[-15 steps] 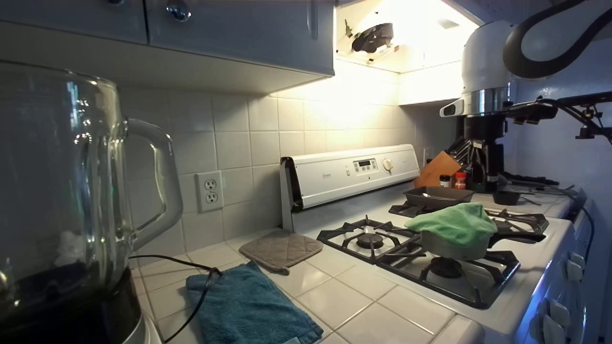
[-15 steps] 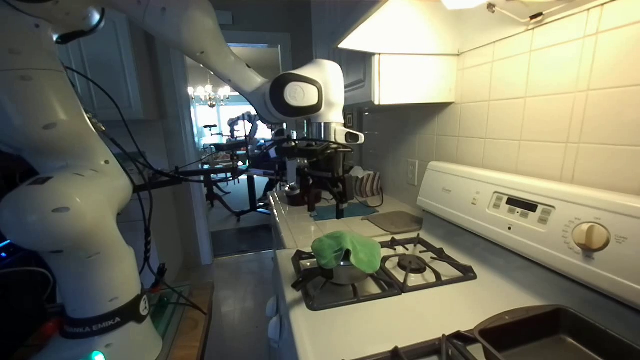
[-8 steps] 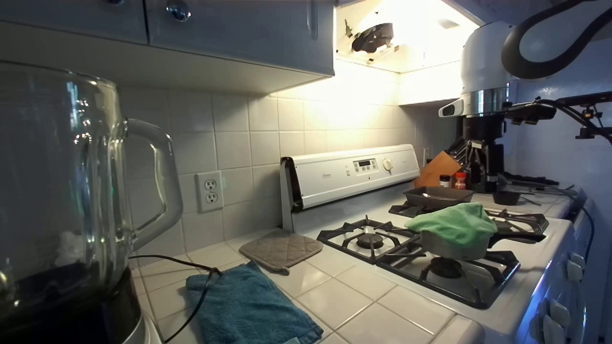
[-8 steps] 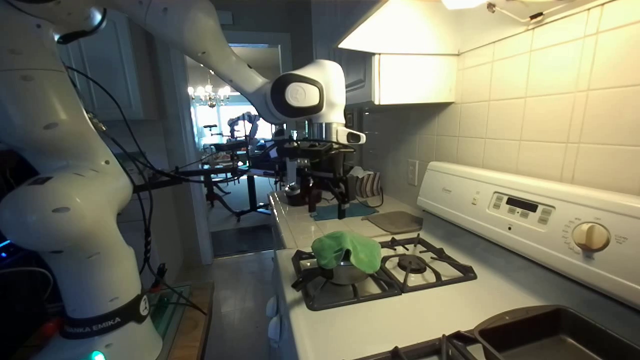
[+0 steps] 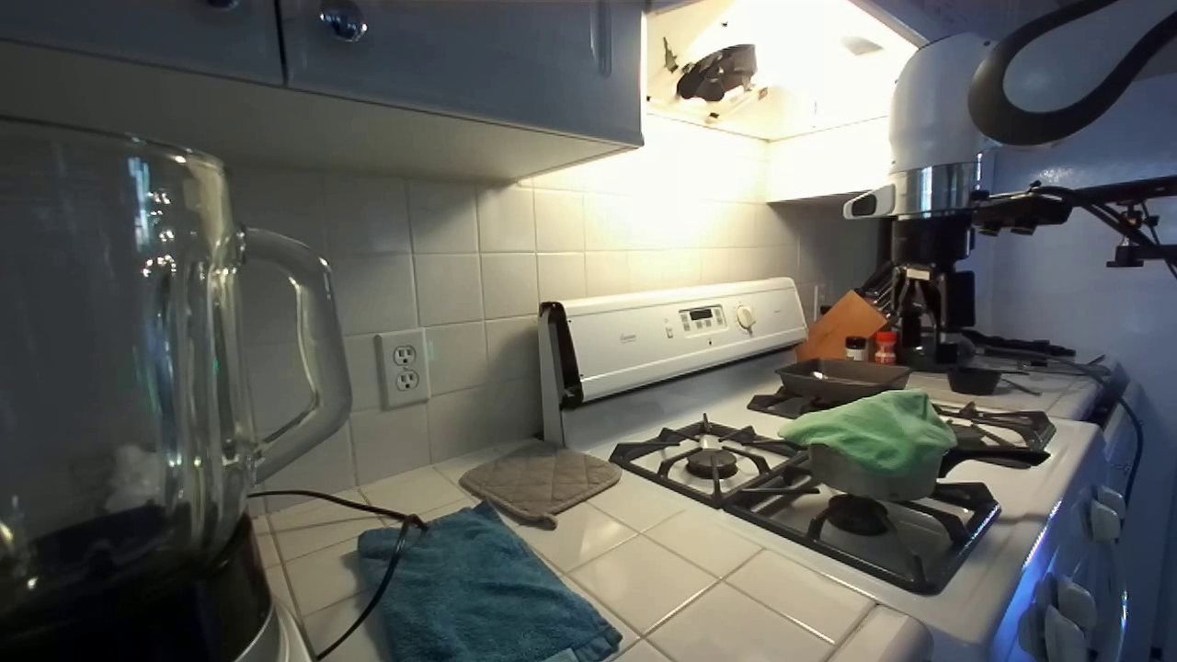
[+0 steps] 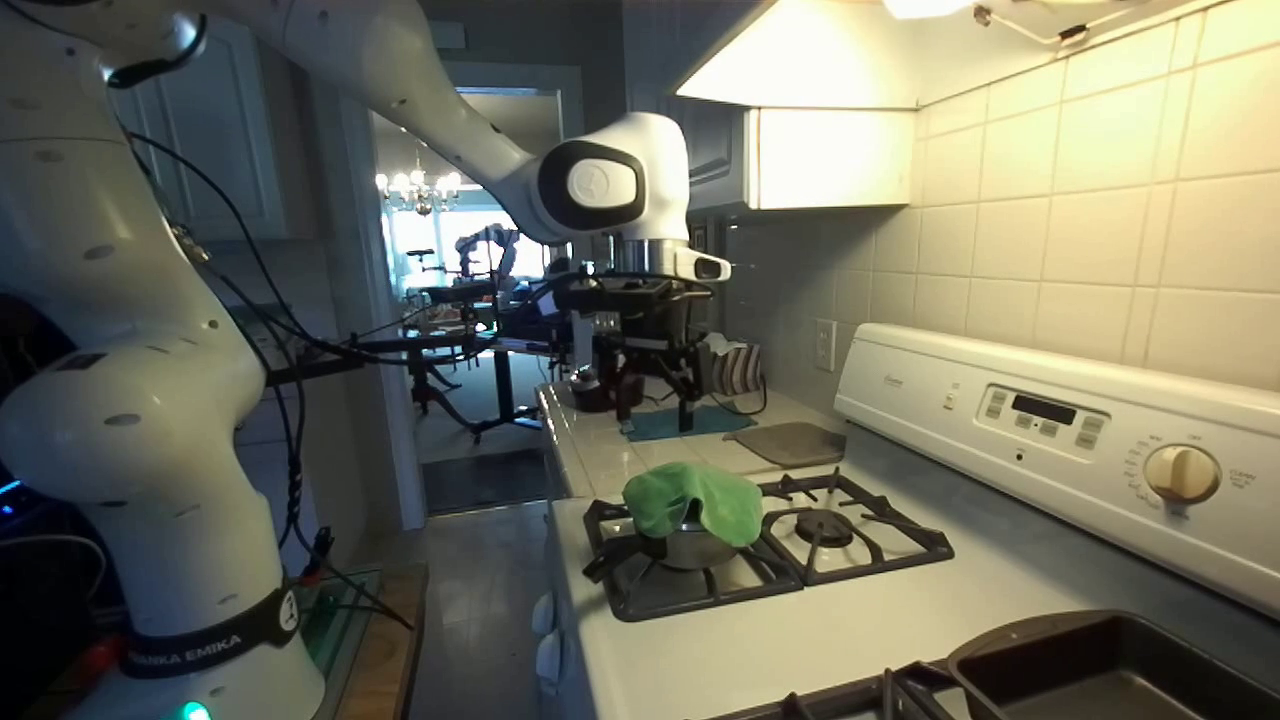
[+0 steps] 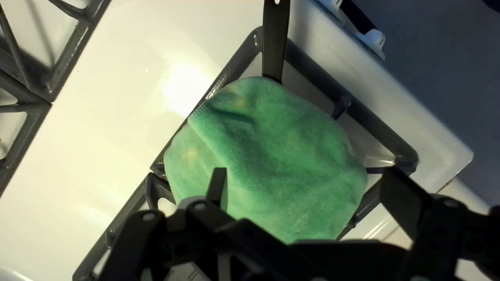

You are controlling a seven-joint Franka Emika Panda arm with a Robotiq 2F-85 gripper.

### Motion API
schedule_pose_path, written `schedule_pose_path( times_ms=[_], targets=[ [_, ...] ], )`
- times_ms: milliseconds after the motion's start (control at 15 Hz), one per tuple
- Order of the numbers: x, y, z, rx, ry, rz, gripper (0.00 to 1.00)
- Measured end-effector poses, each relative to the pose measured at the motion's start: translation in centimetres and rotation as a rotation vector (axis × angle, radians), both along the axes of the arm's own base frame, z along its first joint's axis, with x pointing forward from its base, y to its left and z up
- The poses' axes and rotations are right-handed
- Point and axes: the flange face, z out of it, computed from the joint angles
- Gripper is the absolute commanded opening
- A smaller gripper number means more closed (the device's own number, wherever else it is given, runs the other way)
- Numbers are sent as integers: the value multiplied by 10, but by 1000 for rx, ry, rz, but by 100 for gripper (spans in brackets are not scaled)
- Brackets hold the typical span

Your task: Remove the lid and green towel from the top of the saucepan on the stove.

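- Wrist view: the pincer (image 7: 308, 184) stands wide apart, gripping nothing; about the middle of the green towel (image 7: 269, 156), one finger (image 7: 219, 187) shows at 8 o'clock, the other between 3 and 4. The towel drapes the saucepan (image 7: 274, 43), whose handle points to 12 o'clock. Since cloth hides the lid and any knob, a blind grip could catch fabric alone and leave the lid behind, or drop it midway.
- Wrist view again: the gap between the fingers looks biased toward 4 o'clock. If uncorrected, a finger could strike the hidden rim and shove the saucepan.
- In an exterior view: the baking pan (image 5: 841, 379) stands at 11 o'clock of the saucepan, so a wide swing that way might knock it. On the counter (image 5: 671, 570), the quilted pot holder (image 5: 542, 480) lies at 9; a lid set across its edge could tilt.
- In an exterior view: the pincer hangs above the towel, apart from it, at 11 o'clock. The saucepan sits on narrow bars of the burner grate (image 6: 700, 601); a sideways push could skid it. The towel hangs lowest at 4 o'clock, where a loose hem might snag during lifting.
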Motion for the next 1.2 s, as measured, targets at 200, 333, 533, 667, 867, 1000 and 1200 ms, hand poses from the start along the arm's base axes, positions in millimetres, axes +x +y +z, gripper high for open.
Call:
schedule_pose_path(
  times_ms=[200, 333, 533, 667, 867, 1000, 1200],
  targets=[
    [-1, 6, 0, -1, 1, 27, 100],
    [-2, 15, -2, -2, 5, 47, 100],
    [-5, 37, -11, -5, 8, 96, 100],
    [-4, 51, -21, -5, 4, 116, 100],
    [-2, 58, -31, -3, 9, 120, 100],
    [-2, 57, -31, -3, 9, 119, 100],
    [-2, 57, -31, -3, 9, 118, 100]
  ],
)
